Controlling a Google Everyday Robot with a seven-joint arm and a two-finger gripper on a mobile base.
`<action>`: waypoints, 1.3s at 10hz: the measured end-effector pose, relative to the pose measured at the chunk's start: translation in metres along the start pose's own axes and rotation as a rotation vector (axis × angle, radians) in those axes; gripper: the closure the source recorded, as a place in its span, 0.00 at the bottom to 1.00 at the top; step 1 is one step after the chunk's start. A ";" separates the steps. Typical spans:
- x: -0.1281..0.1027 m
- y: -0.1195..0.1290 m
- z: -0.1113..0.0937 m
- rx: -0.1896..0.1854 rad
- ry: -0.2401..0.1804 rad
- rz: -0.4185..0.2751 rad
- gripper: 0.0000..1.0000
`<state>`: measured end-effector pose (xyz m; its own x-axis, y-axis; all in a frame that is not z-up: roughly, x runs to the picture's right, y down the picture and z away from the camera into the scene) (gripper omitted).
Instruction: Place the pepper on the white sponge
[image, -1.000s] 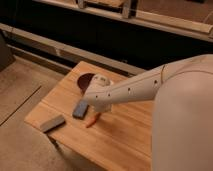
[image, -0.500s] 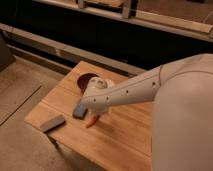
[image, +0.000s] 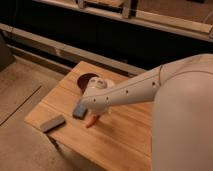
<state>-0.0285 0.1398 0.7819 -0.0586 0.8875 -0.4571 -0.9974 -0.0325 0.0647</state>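
At the near edge of the counter (image: 117, 135) the long grey block (image: 52, 123) lies aside, out of my path. Further in, the pepper (image: 91, 121) pokes out from under the tool (image: 93, 111), which hangs low over it. I cannot tell whether the tool is spread or pinching. The white sponge (image: 80, 111) sits just beside the pepper, so I judge the carry short. A dark plate (image: 87, 79) lies behind.

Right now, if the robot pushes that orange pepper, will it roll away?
Probably a little: the pepper looks slim and rounded, so it may roll or spin on the wooden table. It looks small, so probably light. The gripper sits right over it, beside the white sponge.
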 end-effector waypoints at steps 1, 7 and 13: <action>-0.001 0.002 -0.001 -0.005 -0.002 -0.003 0.35; 0.000 0.001 -0.001 -0.002 -0.001 -0.005 0.35; -0.002 0.001 0.001 -0.006 -0.008 -0.005 0.35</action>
<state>-0.0291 0.1386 0.7841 -0.0535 0.8912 -0.4504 -0.9979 -0.0308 0.0576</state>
